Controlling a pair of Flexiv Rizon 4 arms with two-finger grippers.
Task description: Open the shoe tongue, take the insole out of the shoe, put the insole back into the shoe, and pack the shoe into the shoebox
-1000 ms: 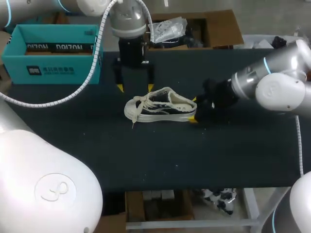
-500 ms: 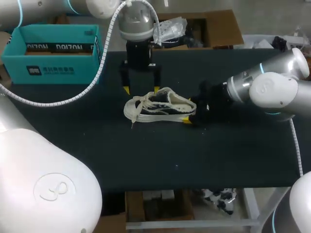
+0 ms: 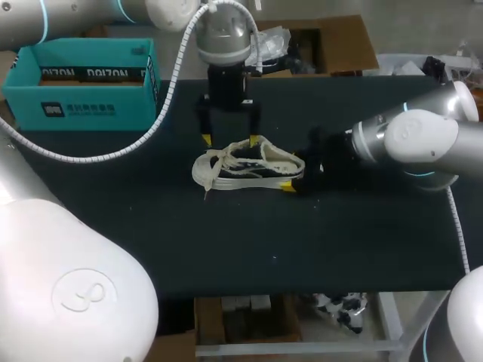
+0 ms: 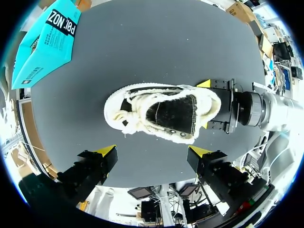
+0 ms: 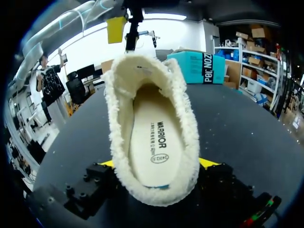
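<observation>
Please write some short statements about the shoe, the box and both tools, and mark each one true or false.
1. The white printed insole lies inside the fleece-lined black-and-white shoe. True.
2. The shoe is packed in the teal cardboard shoebox. False: it lies on the black table, apart from the box.
3. The left tool is shut on the shoe. False: it is open above the shoe, touching nothing.
4. The right tool is at the shoe's heel. True.
</observation>
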